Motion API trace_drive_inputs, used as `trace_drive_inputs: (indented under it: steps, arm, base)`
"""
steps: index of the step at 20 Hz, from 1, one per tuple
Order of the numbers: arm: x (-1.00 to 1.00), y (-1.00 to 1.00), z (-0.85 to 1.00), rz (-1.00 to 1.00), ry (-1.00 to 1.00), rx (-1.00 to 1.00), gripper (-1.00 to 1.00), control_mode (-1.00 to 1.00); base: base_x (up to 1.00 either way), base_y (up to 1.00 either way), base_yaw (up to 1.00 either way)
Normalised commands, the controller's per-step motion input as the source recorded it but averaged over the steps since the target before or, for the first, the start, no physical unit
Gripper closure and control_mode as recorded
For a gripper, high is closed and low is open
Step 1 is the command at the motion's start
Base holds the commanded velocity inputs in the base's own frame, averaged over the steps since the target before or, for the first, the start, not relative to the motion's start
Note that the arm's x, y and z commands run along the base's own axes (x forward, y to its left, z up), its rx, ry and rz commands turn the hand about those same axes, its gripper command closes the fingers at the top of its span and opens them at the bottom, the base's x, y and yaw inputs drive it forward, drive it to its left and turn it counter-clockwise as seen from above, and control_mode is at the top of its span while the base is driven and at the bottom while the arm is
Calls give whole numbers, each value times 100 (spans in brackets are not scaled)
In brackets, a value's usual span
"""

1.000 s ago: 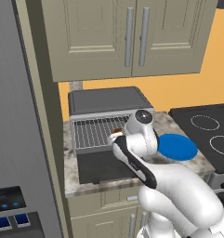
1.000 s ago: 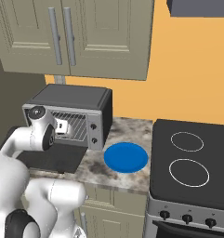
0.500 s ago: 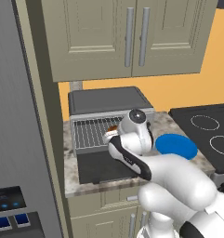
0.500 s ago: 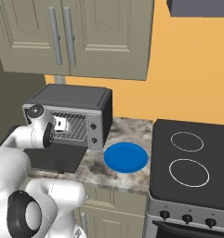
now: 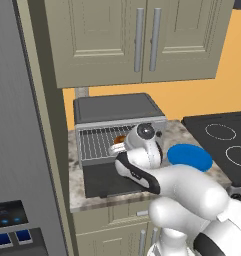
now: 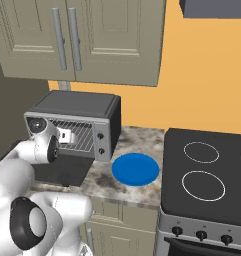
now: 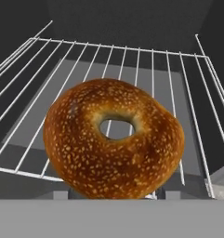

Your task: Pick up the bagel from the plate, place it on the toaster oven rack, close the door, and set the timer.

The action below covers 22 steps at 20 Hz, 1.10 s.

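Golden-brown, seed-speckled ring-shaped bagel (image 7: 114, 139) sits over the front part of the thin silver wire rack (image 7: 132, 60) inside the toaster oven. Hand view: bagel tilted, its broad face and hole turned up toward the camera, far edge raised; long axis runs side to side across the rack wires, which run front to back. Whether its underside touches the wires cannot be told.

Left base view: a sliver of the bagel (image 5: 120, 139) shows at the oven mouth, just above the white arm's two-finger gripper (image 5: 117, 148), at the right part of the rack (image 5: 98, 142). Fingertips show at the bagel's lower edge in the hand view; the gripper is still clamped on the bagel.

Boxy silver-trimmed toaster oven (image 5: 117, 107) stands open, dark grey door (image 5: 104, 180) folded down flat onto the counter.

Right base view adds the oven's right-hand panel with two knobs (image 6: 102, 141), and the flat bright blue round plate (image 6: 135, 169) bare on the marbled counter (image 6: 104, 181), right of the oven, well apart from the bagel.
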Motion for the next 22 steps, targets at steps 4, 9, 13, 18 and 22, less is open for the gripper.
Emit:
trace_drive_inputs:
  steps: [4,9,13,18,22]
  arm:
    - [19,3,-6,0,-7,0,100,-100]
    - [22,4,-4,0,-4,0,100,-100]
    - [27,4,-13,0,0,0,100,-100]
    - [28,3,-19,0,0,0,100,-100]
    - [30,4,-18,0,0,0,100,-100]
  base:
    - [0,0,0]
    - [0,0,0]
    - [0,0,0]
    - [0,0,0]
    - [0,0,0]
